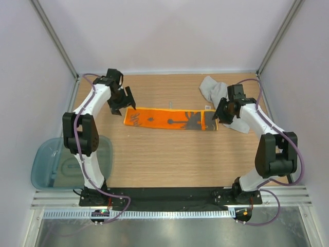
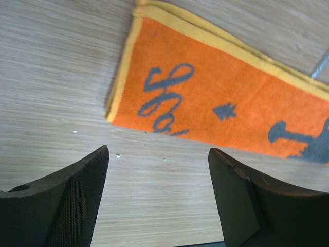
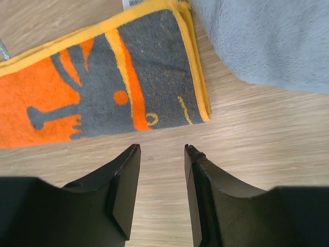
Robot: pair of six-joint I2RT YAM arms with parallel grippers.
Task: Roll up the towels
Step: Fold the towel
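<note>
Wooden counter (image 1: 164,159) carries the orange towel (image 1: 169,119) flat at centre, the grey towel (image 1: 213,88) crumpled just beside its right end. Only the top view shows the teal tub (image 1: 46,164), far left. Wrist views: left pincer (image 2: 158,154) spread wide, right pincer (image 3: 162,149) narrowly parted, both empty

We record the left arm (image 1: 81,135) and right arm (image 1: 275,153) extended forward. Left hand (image 2: 159,151): jaws wide apart. Right hand (image 3: 162,147): jaws parted more narrowly. Neither grips anything.

Orange towel (image 1: 169,119): yellow border, grey figures; light grey towel (image 1: 211,88); tub (image 1: 45,154) seemingly teal.
</note>
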